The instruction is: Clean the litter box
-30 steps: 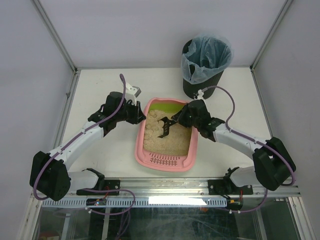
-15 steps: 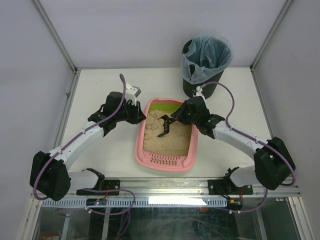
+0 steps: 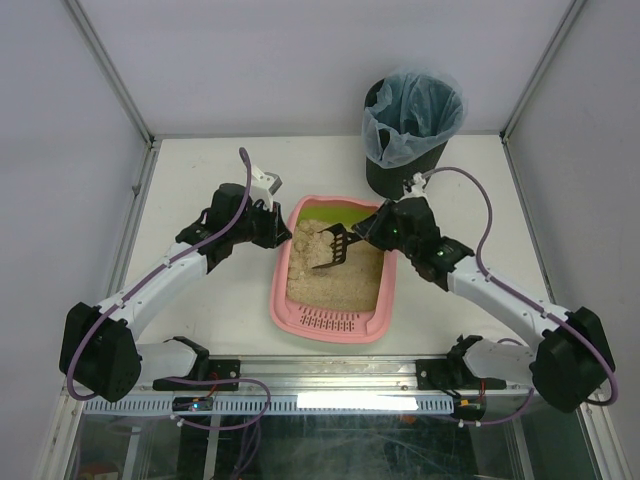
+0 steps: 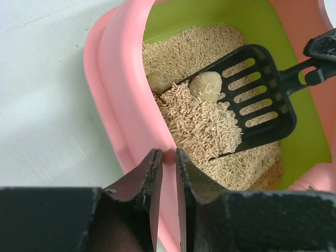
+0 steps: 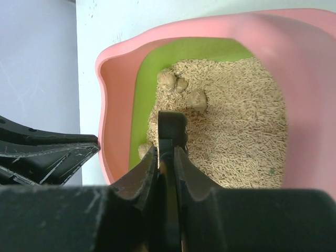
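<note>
Two arms: both work at the litter box [image 3: 330, 322], which lies mid-counter [image 3: 200, 180] between them, its slotted rim toward the arm bases and its lime-green end away from them.
Left jaws: nearly closed, pinching the pink left wall of the box at its rim; judged to be a steadying hold.
Right jaws: clamped on the handle of the black scoop [image 3: 330, 247], whose blade reaches out over the litter.
Scoop load: one rounded clump [image 4: 206, 85] sits on the slotted blade amid a heap of loose beige litter [image 4: 210, 131]. The blade looks raised off the bed, though how far I cannot tell.
Left in the box: a second clump [image 4: 159, 81] lies just beside the blade, against the left wall. The right wrist view shows several clumps [image 5: 198, 98] near the green end; which of them match those two I cannot tell.
Step in hand: judged to be scooping, with a clump captured and the loose grains not yet sifted out.
Next move: probably a gentle shake over the box so the grains drop through the slots. After that, a level carry to the black bin [image 3: 410, 130] with the bluish bag, well apart at the far right, and a tip into it.
Care needed: the clump is round and could roll off a tilted blade.
Progress: judged early to midway, since clumps remain.
</note>
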### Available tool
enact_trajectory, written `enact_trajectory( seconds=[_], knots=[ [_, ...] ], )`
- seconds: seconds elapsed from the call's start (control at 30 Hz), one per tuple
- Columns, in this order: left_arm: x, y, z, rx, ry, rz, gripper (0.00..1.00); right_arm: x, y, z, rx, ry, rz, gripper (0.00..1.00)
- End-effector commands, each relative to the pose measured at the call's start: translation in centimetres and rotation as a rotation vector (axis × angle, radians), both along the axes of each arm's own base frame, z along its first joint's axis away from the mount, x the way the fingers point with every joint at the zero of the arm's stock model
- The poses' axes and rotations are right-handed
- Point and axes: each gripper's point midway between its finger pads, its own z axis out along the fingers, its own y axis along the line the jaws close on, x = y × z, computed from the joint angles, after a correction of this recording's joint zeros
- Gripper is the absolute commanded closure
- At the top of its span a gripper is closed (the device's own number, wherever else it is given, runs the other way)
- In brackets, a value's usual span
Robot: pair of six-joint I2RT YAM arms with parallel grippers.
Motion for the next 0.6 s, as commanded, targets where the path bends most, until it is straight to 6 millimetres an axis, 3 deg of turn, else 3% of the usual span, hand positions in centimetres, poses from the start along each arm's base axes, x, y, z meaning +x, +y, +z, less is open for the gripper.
enact_trajectory(
  seconds=[0.0,0.43,0.57],
  knots=[
    [-0.5,0.2,-0.3,0.028,0.008,-0.019,0.82,0.2,-1.2,3.2,0.113,-0.074,-0.034,1.0],
    [0.0,1.1,2.2,0.012,-0.081,0.032,0.62,-0.8,-6.2,6.3,0.364,-0.198,-0.012,1.0],
    [0.5,2.1,3.7,0.001,-0.136,0.1,0.4,-1.0,-5.9,6.9,0.472,-0.209,0.01,1.0]
  ],
)
